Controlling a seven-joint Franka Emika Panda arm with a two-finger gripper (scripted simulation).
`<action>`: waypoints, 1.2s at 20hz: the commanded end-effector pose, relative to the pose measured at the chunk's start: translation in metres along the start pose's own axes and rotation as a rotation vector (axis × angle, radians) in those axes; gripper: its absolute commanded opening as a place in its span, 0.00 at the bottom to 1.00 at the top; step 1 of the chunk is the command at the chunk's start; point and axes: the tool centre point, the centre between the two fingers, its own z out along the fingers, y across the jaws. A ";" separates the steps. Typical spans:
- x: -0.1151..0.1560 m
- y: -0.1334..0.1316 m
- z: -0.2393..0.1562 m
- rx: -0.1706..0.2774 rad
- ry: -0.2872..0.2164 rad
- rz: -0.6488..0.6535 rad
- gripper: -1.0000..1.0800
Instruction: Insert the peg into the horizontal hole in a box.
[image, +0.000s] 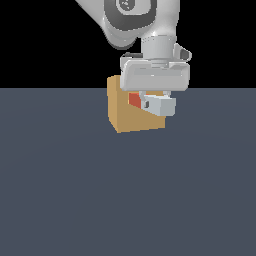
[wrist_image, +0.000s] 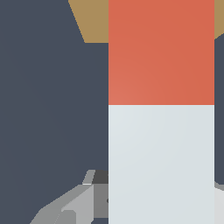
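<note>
Peg (image: 159, 105), long square-section bar, white with red-orange end: held level between the fingers of the pale grey gripper (image: 150, 99), which is closed on its white part. Red-orange end is directed at the plain tan cube-like box (image: 122, 110), standing on the dark grey floor (image: 125, 200).

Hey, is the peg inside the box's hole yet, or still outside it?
Cannot tell. The peg, held in the gripper, has its red end against the box, but the peg hides the hole in both views.
</note>
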 end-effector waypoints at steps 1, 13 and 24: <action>0.000 0.001 -0.003 -0.005 -0.001 0.001 0.00; 0.004 0.001 -0.002 -0.004 0.000 0.001 0.00; 0.085 0.000 -0.004 -0.007 -0.001 0.001 0.00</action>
